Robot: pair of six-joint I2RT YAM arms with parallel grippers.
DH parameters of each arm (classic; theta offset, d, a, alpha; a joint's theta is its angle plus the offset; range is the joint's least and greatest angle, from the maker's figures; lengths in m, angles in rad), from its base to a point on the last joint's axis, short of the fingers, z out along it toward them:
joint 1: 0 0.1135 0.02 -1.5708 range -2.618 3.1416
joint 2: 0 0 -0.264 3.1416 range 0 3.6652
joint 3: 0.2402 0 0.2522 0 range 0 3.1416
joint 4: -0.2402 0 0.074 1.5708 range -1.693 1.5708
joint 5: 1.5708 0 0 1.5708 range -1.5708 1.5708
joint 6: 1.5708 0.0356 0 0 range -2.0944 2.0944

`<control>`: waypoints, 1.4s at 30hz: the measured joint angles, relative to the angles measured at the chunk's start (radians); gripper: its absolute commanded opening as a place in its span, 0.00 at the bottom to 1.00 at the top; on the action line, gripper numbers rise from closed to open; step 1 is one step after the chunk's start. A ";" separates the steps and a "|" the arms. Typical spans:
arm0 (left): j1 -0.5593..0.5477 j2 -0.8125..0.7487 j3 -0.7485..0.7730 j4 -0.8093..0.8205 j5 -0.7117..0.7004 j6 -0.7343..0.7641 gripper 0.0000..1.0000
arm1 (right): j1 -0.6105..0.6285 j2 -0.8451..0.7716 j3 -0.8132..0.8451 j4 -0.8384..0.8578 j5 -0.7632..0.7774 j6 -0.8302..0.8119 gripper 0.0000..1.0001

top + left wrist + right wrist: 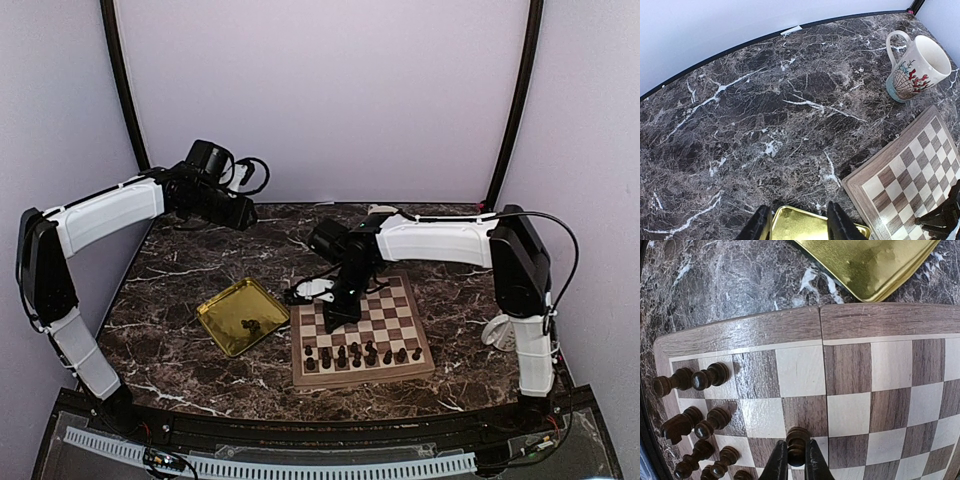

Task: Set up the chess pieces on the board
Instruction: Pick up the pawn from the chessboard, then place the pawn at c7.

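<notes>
From above, the board (365,376) lay toward the near right of the table (170,285), with its left rim just beside a gold tray (222,308). The chess pieces (358,354) crowded along the board's near edge. A few dark bits (250,326) lay in the tray, too small for us to name. The right gripper (335,316) hung over the board's left side, and its arm hid the squares behind it. A mug (495,331) stood by the table's right edge, half hidden by that arm. The left gripper (238,213) was raised near the far left corner, and we could not judge its opening from here.

In the left wrist view, the left gripper (799,214) held its fingers (839,226) moderately apart with nothing between them, above the tray's (800,229) far corner. The board (875,172) was cut off at the lower right, where a dark arm part intruded. The mug (917,70) stood upright near the far right corner.

In the right wrist view, the right gripper (796,461) was pinched narrowly on a single piece (797,442), a few squares in from the board's (790,327) left rim. We could not tell whether its base touched. The other chess pieces (695,412) stood in pairs at the near left corner, bent by the lens and partly cut off. The tray's (870,265) corner lay just beside the rim.
</notes>
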 measured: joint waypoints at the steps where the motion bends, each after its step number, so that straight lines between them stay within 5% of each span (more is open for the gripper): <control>1: 0.000 0.000 0.000 0.000 0.001 0.000 0.39 | 0.000 -0.004 -0.005 0.002 0.006 0.000 0.06; 23: 0.000 0.021 0.000 -0.001 0.018 0.000 0.39 | -0.159 -0.353 -0.381 0.041 0.013 0.000 0.07; 42: 0.000 0.040 0.000 -0.009 0.029 0.000 0.39 | -0.125 -0.376 -0.479 0.039 -0.042 -0.054 0.08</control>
